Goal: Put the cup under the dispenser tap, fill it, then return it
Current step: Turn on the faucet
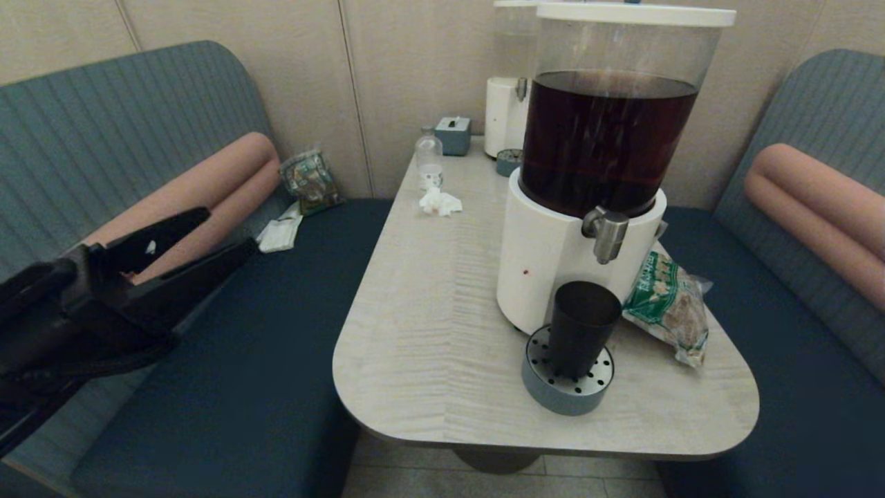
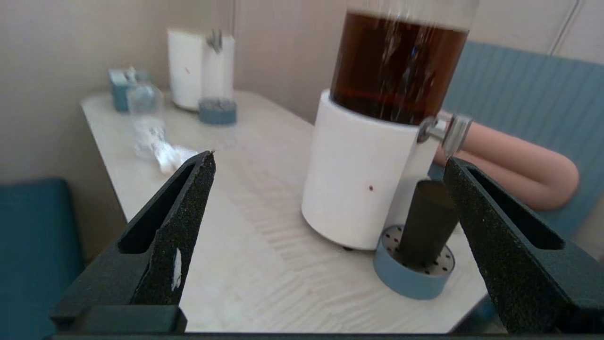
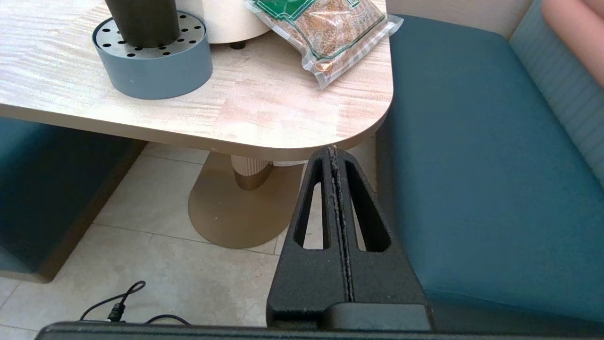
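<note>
The black cup [image 1: 581,328] stands upright on a round grey-blue drip tray [image 1: 563,398], right below the silvery dispenser tap [image 1: 607,235] that juts from the white base [image 1: 543,270] of the big tank of dark brown liquid. No liquid runs from the tap. My left gripper [image 1: 231,232] hangs open over the left bench, well short of the table. In the left wrist view the gripper [image 2: 329,158] is empty, with the cup [image 2: 427,217] and tap [image 2: 450,134] ahead by one finger. My right gripper [image 3: 333,148] is shut and empty, low beside the table's near right corner.
A green snack bag [image 1: 667,304] lies right of the dispenser base. Farther back stand a small clear bottle [image 1: 429,160], a crumpled tissue [image 1: 440,202], a blue box [image 1: 453,133] and a smaller white dispenser [image 1: 505,117]. Blue benches flank the table [image 1: 429,332]; packets [image 1: 310,181] lie on the left one.
</note>
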Robot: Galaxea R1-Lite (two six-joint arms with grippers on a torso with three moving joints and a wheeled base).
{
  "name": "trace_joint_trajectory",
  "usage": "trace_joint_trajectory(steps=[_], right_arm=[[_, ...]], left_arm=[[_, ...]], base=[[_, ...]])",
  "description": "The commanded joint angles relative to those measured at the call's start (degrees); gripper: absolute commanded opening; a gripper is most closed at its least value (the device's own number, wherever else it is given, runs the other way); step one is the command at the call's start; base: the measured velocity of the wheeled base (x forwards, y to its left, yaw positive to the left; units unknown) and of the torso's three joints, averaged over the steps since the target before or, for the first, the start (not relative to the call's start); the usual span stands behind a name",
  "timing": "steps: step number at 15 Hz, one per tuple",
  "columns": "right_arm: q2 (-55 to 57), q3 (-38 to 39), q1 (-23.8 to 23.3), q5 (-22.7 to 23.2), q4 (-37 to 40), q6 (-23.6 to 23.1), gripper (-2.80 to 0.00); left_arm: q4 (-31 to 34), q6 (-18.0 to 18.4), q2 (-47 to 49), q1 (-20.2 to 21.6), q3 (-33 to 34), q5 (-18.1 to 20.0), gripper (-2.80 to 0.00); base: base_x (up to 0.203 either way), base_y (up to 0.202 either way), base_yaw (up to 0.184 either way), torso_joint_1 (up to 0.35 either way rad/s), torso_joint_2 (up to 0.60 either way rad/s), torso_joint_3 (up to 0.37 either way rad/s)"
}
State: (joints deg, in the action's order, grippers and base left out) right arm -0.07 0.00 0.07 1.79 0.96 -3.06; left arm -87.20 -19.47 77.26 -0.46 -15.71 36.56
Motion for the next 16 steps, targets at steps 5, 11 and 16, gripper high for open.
trace_joint_trajectory(steps=[5, 11, 16], right_arm=[[-0.02, 0.09, 0.01, 0.05, 0.00, -0.02, -2.80], [-0.02, 0.09, 0.01, 0.05, 0.00, -0.02, -2.80], [-0.02, 0.09, 0.01, 0.05, 0.00, -0.02, -2.80]], left_arm=[[4.40, 0.15, -11.92, 3.94, 0.47, -0.29, -2.80], [26.84, -0.01, -32.92, 5.90, -1.59, -5.58, -2.80], [47.66, -3.11, -50.56, 6.11, -5.24, -11.98, -2.80]], base=[[0.000, 0.000, 0.000, 0.000, 0.00, 0.000], [0.000, 0.000, 0.000, 0.000, 0.00, 0.000], [0.000, 0.000, 0.000, 0.000, 0.00, 0.000]])
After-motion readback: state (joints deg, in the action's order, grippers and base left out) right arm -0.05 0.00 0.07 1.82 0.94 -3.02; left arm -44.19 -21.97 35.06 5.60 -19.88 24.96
